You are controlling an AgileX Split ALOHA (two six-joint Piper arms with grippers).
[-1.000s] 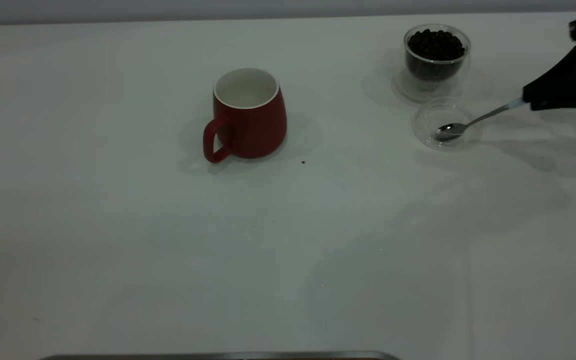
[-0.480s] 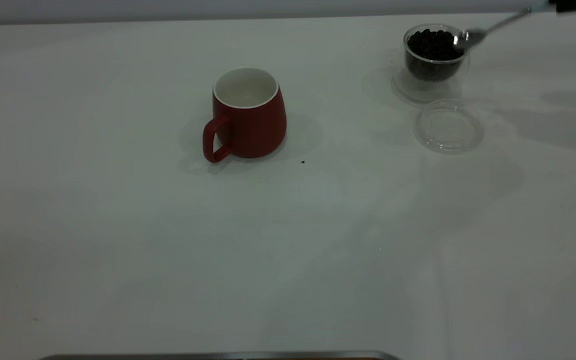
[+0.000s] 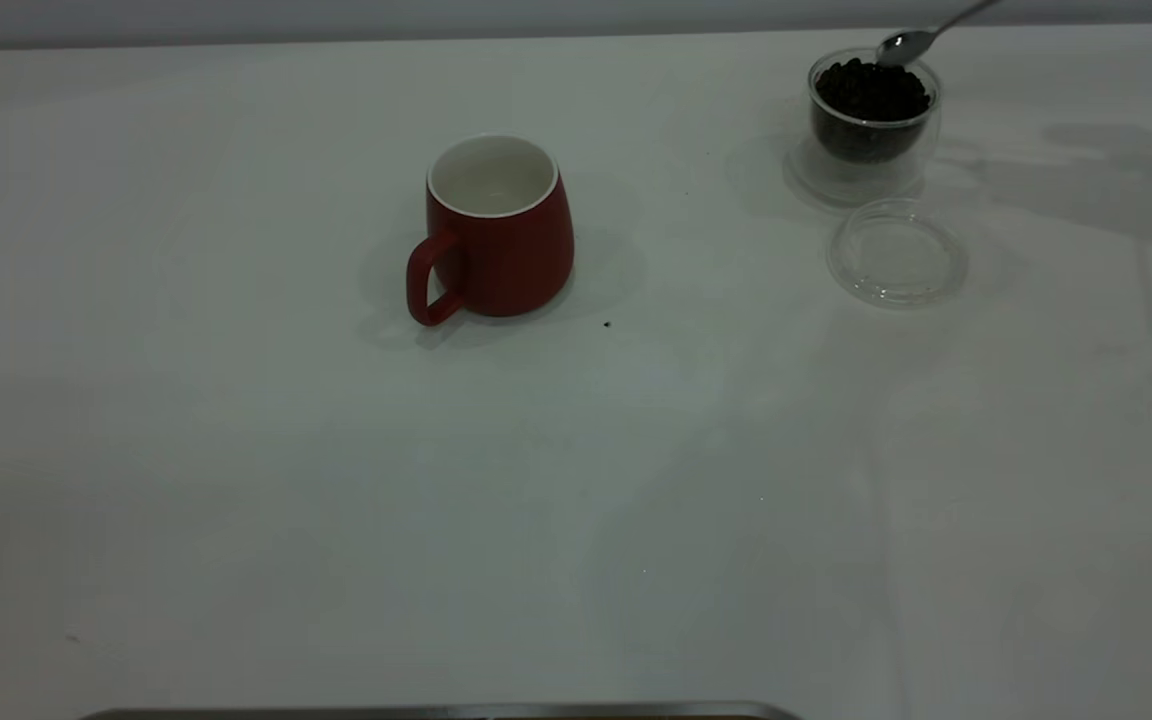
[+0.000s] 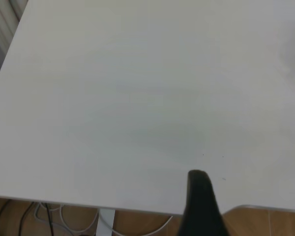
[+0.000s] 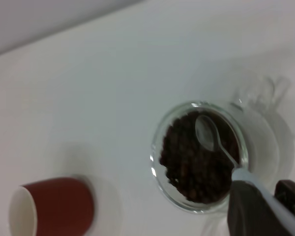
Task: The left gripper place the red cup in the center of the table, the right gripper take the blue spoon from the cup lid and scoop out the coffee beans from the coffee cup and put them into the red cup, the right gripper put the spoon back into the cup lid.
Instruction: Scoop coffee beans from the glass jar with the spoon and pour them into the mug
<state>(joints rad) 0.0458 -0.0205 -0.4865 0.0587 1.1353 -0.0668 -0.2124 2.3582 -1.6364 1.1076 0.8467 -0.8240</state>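
The red cup [image 3: 496, 228] stands mid-table, white inside, handle at seven o'clock. At two o'clock, the glass coffee cup [image 3: 871, 110] holds dark beans; the right gripper [image 5: 265, 209] pinches the spoon [image 3: 904, 44] above them. The clear lid [image 3: 896, 250] lies at the coffee cup's six o'clock. Left gripper's [image 4: 199, 206] jaws: open.

The exterior camera looks out from my side over the white table [image 3: 236, 500]. My left wrist camera looks down at its bare edge. My right wrist camera hangs close over the glass bean cup [image 5: 199, 155], shared with the exterior view [image 3: 871, 105].
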